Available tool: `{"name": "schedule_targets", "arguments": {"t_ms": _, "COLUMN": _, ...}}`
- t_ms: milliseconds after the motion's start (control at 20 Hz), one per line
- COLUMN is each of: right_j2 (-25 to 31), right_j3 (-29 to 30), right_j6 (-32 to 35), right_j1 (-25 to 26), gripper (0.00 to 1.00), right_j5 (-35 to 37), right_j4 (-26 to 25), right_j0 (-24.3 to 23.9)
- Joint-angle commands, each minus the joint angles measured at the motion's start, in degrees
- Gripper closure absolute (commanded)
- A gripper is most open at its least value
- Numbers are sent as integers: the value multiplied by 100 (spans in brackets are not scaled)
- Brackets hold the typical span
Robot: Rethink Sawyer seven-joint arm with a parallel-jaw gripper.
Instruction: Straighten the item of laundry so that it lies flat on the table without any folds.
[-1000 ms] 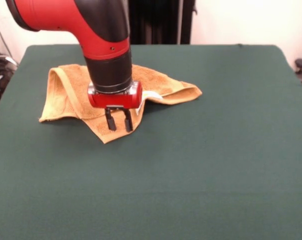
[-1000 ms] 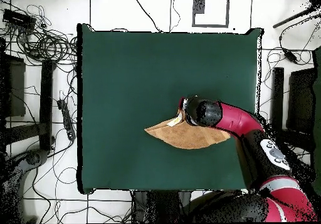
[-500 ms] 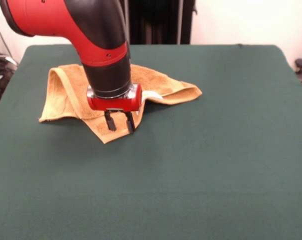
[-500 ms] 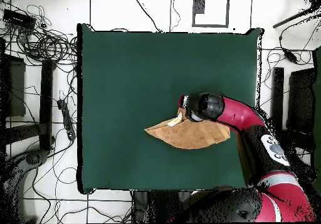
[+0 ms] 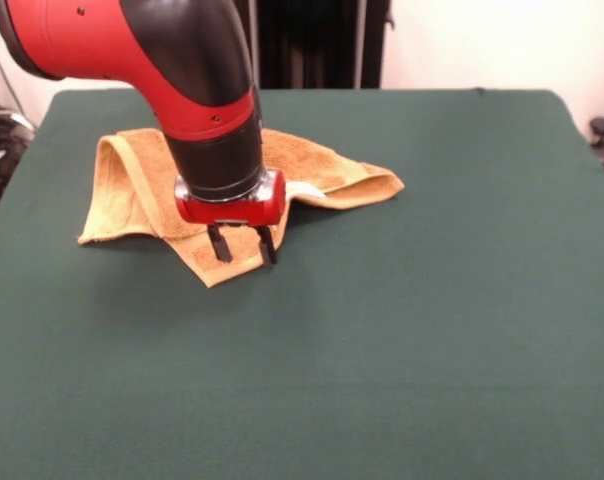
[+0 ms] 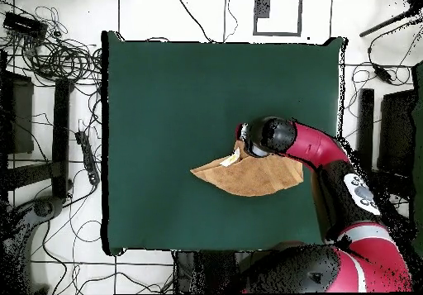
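The item of laundry [image 5: 132, 185] is a mustard-yellow towel lying folded and rumpled on the far left part of the table [image 5: 432, 300], with a small white tag [image 5: 304, 190] showing near its right flap. My gripper [image 5: 243, 246] points down over the towel's near corner, open, its two black fingers [image 5: 219, 245] straddling the tip with nothing gripped. In the overhead view the towel [image 6: 248, 178] shows as a folded wedge, and the gripper [image 6: 244, 145] sits at its upper edge, mostly hidden under the wrist.
The dark green table [image 6: 165, 102] stretches wide around the towel. Cables and equipment [image 6: 49, 60] lie on the floor beyond the table's edges.
The fingers have spread wider apart over the towel's near corner, and the wrist has shifted slightly. The towel has not moved.
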Motion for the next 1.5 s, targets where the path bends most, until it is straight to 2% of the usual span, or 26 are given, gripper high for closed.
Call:
{"name": "schedule_targets", "arguments": {"t_ms": 50, "right_j2": 146, "right_j3": -60, "right_j6": 511, "right_j1": 979, "gripper": 0, "right_j5": -334, "right_j4": -94, "right_j0": 246}}
{"name": "schedule_targets", "arguments": {"t_ms": 1500, "right_j2": 135, "right_j3": -37, "right_j6": 529, "right_j1": 987, "gripper": 0, "right_j5": -449, "right_j4": -126, "right_j0": 259}}
